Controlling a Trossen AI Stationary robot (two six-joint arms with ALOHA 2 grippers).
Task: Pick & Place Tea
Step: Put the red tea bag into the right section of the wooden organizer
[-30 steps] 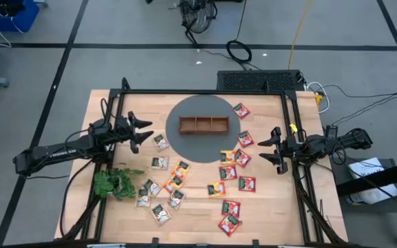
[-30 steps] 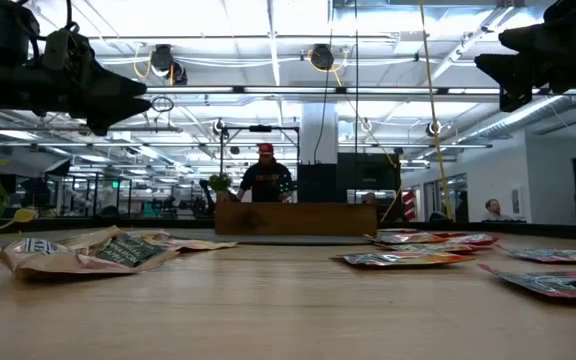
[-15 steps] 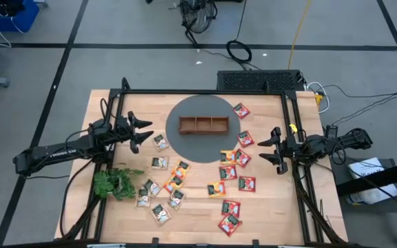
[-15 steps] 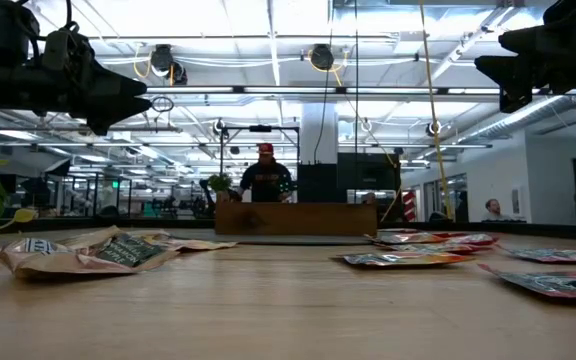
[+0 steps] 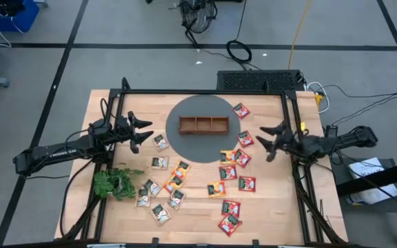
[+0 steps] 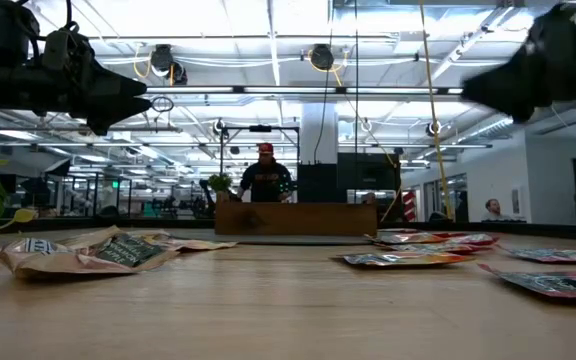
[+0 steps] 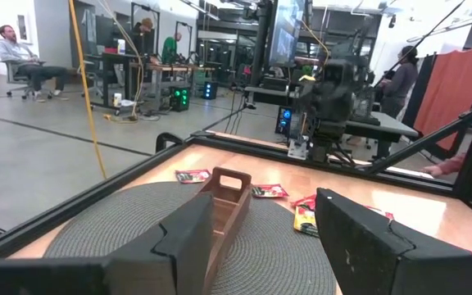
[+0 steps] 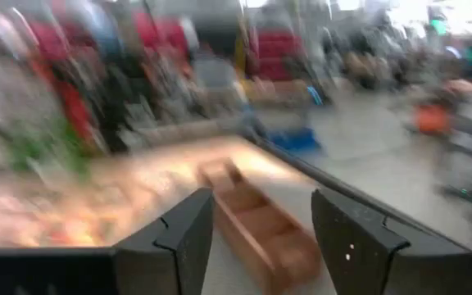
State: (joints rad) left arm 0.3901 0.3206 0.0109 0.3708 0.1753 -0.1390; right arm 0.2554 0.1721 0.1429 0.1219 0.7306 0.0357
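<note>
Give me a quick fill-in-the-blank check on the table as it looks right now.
1. The wooden tray sits on a round ____ mat.
2. The tray has ____ compartments.
3. The green plant sprig lies nearer the ____ gripper than the other gripper.
4. Neither gripper holds any tea sachets; both are ____.

Missing words: grey; three; left; open

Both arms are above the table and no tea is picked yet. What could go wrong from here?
1. The tea sachets lie close together, some overlapping, so the right gripper, open and empty, may catch two at once.
2. The sachets lie flat on the table; the fingers may slide over one.
3. The plant sprig sits beside the sachets near the left gripper, which may snag it.
</note>
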